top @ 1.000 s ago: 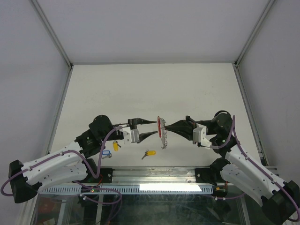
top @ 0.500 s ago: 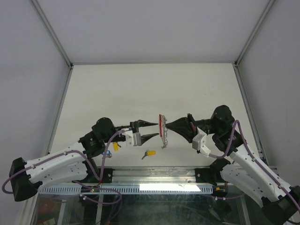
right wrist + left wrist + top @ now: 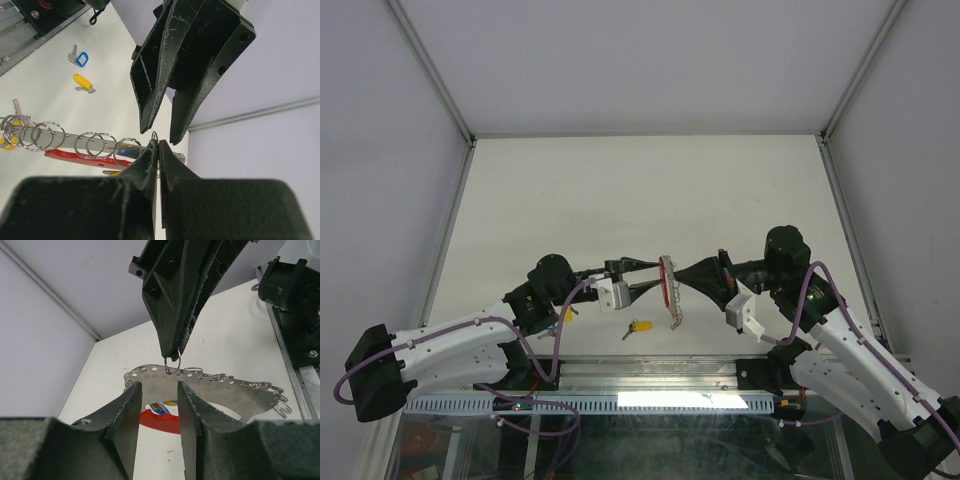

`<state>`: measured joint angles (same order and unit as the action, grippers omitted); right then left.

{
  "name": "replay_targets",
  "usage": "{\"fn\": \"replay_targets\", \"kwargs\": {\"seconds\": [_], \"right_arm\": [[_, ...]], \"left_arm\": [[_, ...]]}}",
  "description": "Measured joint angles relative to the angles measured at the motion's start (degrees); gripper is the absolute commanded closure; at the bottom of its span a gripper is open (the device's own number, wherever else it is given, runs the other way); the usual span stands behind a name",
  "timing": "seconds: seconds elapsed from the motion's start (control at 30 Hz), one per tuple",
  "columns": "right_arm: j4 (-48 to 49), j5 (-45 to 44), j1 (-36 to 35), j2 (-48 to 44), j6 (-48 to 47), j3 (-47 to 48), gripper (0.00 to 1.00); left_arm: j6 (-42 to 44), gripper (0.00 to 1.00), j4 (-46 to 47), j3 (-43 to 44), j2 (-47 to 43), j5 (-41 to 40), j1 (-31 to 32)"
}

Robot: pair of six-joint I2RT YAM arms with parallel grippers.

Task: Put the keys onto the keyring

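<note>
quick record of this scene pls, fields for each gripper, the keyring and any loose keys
left gripper: open, tips close to the keyring's metal strip, holding nothing
right gripper: shut on one small ring of the keyring
keyring: held above the table, between the two grippers
loose keys: blue-tagged key and yellow-tagged key lie on the table, as does a second yellow-tagged key

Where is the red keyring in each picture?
Top view: the keyring hangs low in the middle.
Left wrist view: the keyring runs from the centre out to the right.
Right wrist view: the keyring lies at the lower left.
Shared landmark: the right tool pinching one of its silver rings.
</note>
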<state>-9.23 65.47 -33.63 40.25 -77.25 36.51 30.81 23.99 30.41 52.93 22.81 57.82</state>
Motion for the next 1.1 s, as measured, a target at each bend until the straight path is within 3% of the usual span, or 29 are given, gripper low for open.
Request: {"fn": "replay_targets", "kwargs": {"seconds": [0.23,0.67,1.1], "right_arm": [[-1.4,-0.1,-0.1,0.0,0.3,0.0,1.0],[2.9,-1.1,-0.4,-5.1,11.2,-6.7,1.0],[-4.7,-2.7,-0.5,-5.1,5.5,-6.8,1.0]], "left_arm": [[-0.1,0.65,7.1,-3.1,2.6,-0.4,0.0],[-4.1,0.65,21.8,-7.0,15.3,-0.5,0.0],[-6.4,0.65,29.6,-6.8,22.4,2.2,0.0]]}}
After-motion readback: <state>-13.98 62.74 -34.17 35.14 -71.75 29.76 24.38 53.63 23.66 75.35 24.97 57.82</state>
